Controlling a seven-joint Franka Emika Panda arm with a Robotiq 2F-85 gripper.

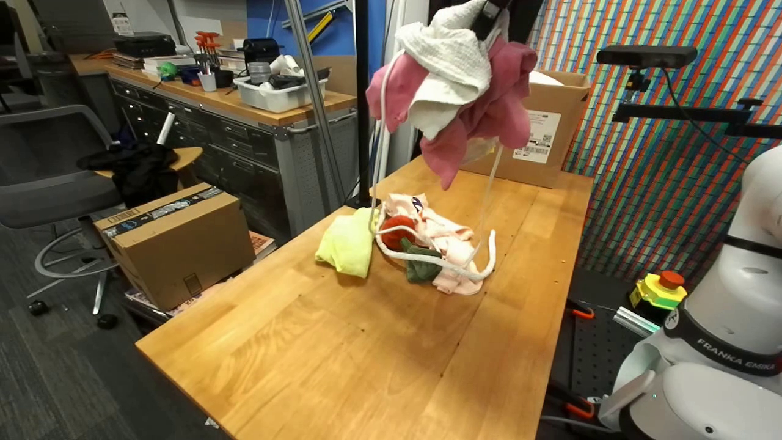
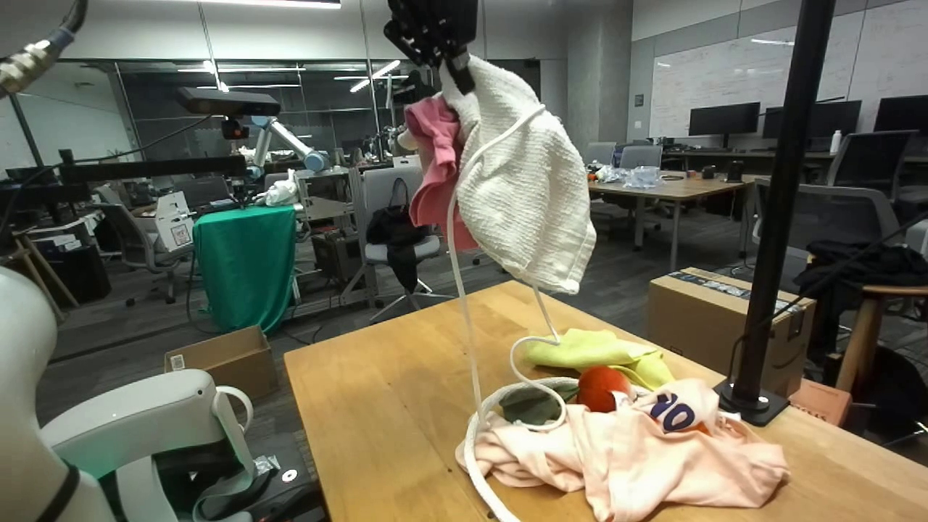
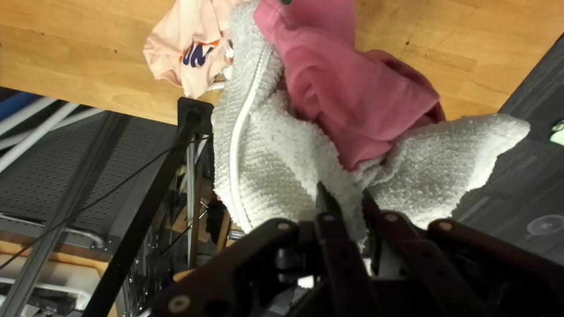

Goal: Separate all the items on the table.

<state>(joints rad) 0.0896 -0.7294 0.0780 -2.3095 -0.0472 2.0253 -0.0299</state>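
Right up close, the jaws stand narrow, pinched together on a fold of the white cloth [image 2: 525, 196], which hangs from them in the air above the counter [image 1: 342, 360]. Bunched against it, just below the jaws, dangles a pink cloth [image 3: 352, 97]; I can't tell whether they grip that too. Over the white cloth runs the white rope [image 3: 233, 165], its strands dropping away beneath the jaws to curl on the counter.

Lower down, under the hanging bundle, more things lie gathered together. A dark green item [image 1: 421, 269] sits beside the red ball [image 2: 602, 388], with the rope crossing over them. The peach cloth [image 2: 623, 464] spreads rumpled on one side of the ball, and the yellow cloth [image 1: 348, 244] lies crumpled just beside it on the other.

Farther from the jaws, a black post [image 2: 783, 196] rises from near the counter's edge. At the counter's end, in an exterior view, a cardboard box [image 1: 540, 134] stands behind the bundle. Well apart from the jaws, off the counter, a taped carton [image 1: 183, 256] rests low down near an office chair [image 1: 55, 198].
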